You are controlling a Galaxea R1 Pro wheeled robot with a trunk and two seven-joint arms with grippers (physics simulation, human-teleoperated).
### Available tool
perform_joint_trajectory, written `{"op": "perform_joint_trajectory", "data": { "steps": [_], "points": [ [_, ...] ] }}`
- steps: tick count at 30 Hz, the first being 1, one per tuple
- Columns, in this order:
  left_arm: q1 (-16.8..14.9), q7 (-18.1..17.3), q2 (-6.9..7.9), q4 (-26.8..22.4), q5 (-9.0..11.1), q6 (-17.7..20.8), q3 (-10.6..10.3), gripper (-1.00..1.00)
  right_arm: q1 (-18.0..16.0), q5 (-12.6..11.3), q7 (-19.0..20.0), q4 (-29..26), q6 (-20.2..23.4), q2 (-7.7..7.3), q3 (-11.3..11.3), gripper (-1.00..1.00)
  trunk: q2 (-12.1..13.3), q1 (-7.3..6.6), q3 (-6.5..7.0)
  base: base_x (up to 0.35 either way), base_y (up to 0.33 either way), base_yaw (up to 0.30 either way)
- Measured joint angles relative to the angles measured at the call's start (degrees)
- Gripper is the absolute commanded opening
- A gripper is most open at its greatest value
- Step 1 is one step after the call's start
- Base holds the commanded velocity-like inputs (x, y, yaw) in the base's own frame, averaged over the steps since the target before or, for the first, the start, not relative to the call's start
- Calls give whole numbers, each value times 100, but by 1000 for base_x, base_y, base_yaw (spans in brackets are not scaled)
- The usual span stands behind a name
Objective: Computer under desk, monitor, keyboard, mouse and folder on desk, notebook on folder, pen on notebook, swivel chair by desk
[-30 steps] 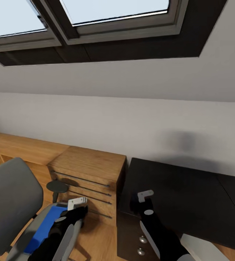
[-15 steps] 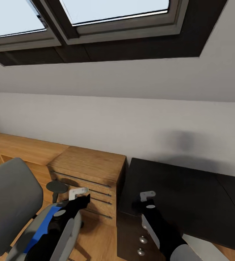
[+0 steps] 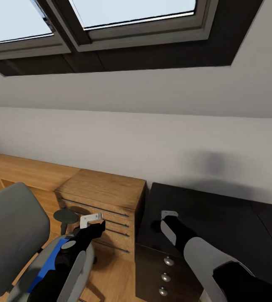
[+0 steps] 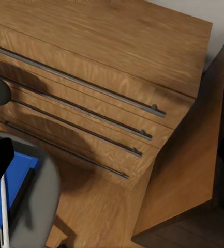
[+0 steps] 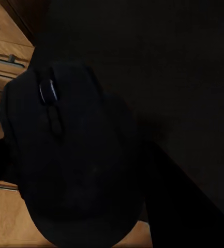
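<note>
Close up, rounded matt-black mouse (image 5: 75, 165) (grey wheel).

A wooden drawer chest (image 3: 102, 197) with long metal handles stands against the white wall (image 3: 152, 142), beneath dark-framed skylights (image 3: 131, 21).

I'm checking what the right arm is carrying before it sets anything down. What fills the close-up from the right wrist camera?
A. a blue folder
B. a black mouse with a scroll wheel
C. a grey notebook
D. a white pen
B: the right wrist view shows a rounded black mouse with a scroll wheel, right up against the camera, over the dark desk.
</note>
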Motion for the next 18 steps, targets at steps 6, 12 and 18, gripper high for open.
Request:
{"op": "perform_joint_trajectory", "data": {
  "steps": [6, 12, 18],
  "points": [
    [0, 24, -3, -8, 1, 1, 0, 100, -2, -22, -15, 29, -103, 12, -24, -100, -239, 131, -108, 0, 0, 1],
    [-2, 24, -3, -10, 2, 3, 1, 100, 2, -1, -30, 37, -150, -19, -32, -100, -480, 263, -216, 0, 0, 155],
    [3, 31, -1, -11, 2, 3, 6, 100, 3, 20, -27, 104, -160, -38, -21, -100, -721, 395, -324, 0, 0, 256]
  ]
}}
